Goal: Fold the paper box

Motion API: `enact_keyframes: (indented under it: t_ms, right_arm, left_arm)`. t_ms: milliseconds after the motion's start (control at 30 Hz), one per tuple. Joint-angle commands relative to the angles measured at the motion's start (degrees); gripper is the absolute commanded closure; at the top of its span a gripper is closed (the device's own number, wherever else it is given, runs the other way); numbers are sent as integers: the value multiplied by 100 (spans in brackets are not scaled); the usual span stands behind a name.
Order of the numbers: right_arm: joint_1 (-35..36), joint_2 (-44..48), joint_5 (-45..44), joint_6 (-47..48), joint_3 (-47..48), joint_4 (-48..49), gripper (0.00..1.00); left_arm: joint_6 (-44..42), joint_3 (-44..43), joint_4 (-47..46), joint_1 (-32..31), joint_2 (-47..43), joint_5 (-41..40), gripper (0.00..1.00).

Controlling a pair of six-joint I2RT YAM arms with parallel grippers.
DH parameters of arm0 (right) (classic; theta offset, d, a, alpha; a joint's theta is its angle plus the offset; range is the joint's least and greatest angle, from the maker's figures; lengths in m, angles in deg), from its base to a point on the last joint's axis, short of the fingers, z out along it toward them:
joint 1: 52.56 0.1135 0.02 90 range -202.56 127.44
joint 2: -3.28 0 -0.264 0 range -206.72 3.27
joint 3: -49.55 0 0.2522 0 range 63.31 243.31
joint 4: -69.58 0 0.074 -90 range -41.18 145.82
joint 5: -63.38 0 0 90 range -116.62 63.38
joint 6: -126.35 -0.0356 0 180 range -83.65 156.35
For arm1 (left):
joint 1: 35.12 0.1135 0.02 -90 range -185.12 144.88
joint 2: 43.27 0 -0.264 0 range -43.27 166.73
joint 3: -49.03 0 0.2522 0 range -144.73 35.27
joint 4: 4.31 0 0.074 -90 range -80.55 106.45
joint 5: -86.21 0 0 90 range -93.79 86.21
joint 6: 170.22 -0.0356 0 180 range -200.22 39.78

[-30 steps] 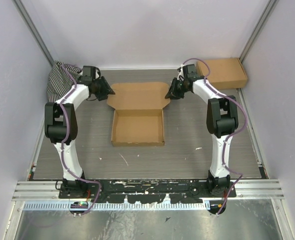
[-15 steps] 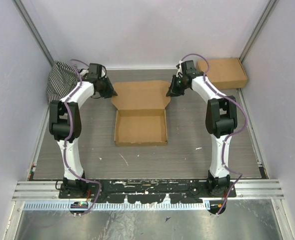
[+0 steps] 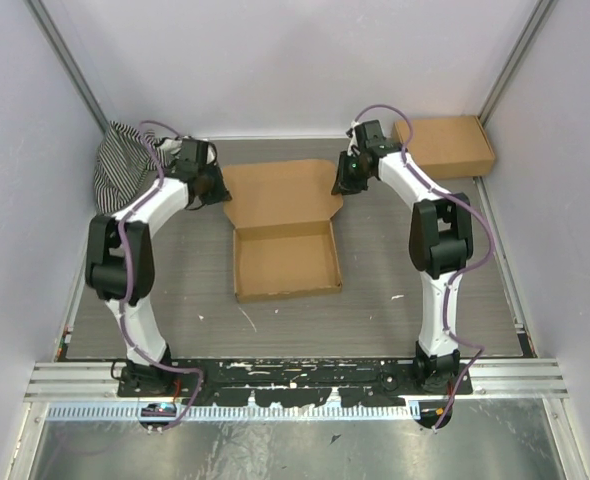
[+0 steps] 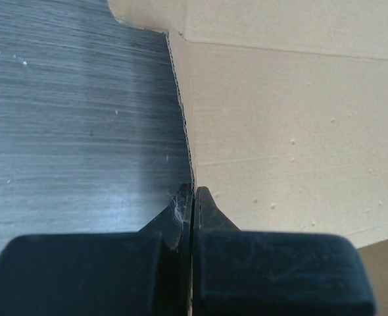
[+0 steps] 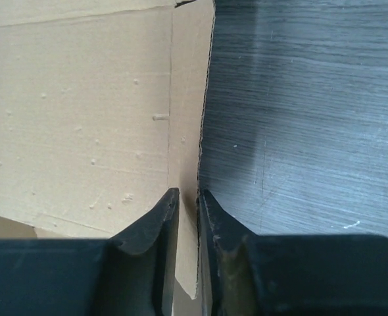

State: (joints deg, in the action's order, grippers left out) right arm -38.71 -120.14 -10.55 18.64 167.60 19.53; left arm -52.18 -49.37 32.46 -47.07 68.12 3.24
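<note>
The paper box (image 3: 285, 262) lies mid-table as a shallow brown cardboard tray, its lid panel (image 3: 280, 193) spread flat behind it. My left gripper (image 3: 213, 186) is at the lid's left edge. In the left wrist view it (image 4: 193, 195) is shut on that edge of the paper box (image 4: 286, 118). My right gripper (image 3: 343, 181) is at the lid's right edge. In the right wrist view it (image 5: 189, 197) stands narrowly open, with the lid's side flap (image 5: 189, 131) upright in the gap.
A ready-made brown cardboard box (image 3: 445, 146) sits at the back right corner. A striped cloth (image 3: 122, 160) is bunched at the back left, just behind my left arm. White walls close in the grey table (image 3: 395, 260) on three sides.
My left gripper has moved in and closed on the lid's left edge. The box has shifted a little right and turned slightly. The right gripper has stayed at the right flap.
</note>
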Motion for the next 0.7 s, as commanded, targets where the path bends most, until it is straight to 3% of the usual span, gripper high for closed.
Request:
enact_keyframes:
  t_ms: [0,133,300,667]
  right_arm:
    - [19,720,-198,245,-9,40,72]
    - [-2,824,91,402,4,51,65]
    - [-83,849,507,515,9,52,63]
    - [-87,1182,718,914,-46,32,63]
  left_arm:
    - [-165,934,-1476,-113,-1031,-454,100]
    - [-192,1932,-2805,-139,-1637,-436,100]
    - [-452,3121,-4514,-228,-2281,-408,100]
    - [-847,4575,-7369,-363,-2722,-212,100]
